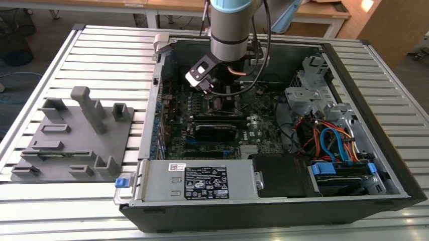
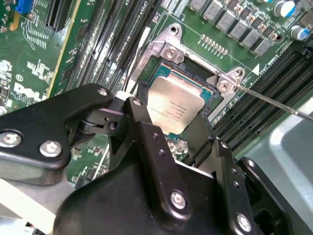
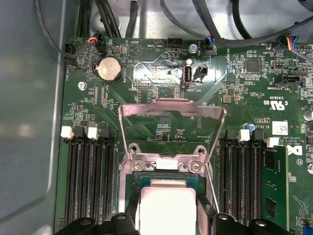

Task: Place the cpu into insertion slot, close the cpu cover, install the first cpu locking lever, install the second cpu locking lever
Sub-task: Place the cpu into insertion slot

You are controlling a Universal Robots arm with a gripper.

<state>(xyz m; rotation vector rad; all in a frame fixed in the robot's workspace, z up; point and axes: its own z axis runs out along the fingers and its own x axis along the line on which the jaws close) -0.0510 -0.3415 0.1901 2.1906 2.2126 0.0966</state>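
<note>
The cpu, a flat square chip with a silver-grey top, sits between my two black fingers right over the insertion slot on the green board. In the first wrist view the cpu lies just below the hinge side of the insertion slot. My gripper is shut on the chip's opposite edges, and the gripper is seen from behind here. The cpu cover, a thin silvery frame, stands swung up and open. A thin wire locking lever juts out beside the socket. The arm reaches down into the case.
Long black memory slots flank the socket on both sides. A coin battery lies beyond the cover. In the exterior view a power supply fills the case's near side, cables its right, and a grey fixture lies outside on the left.
</note>
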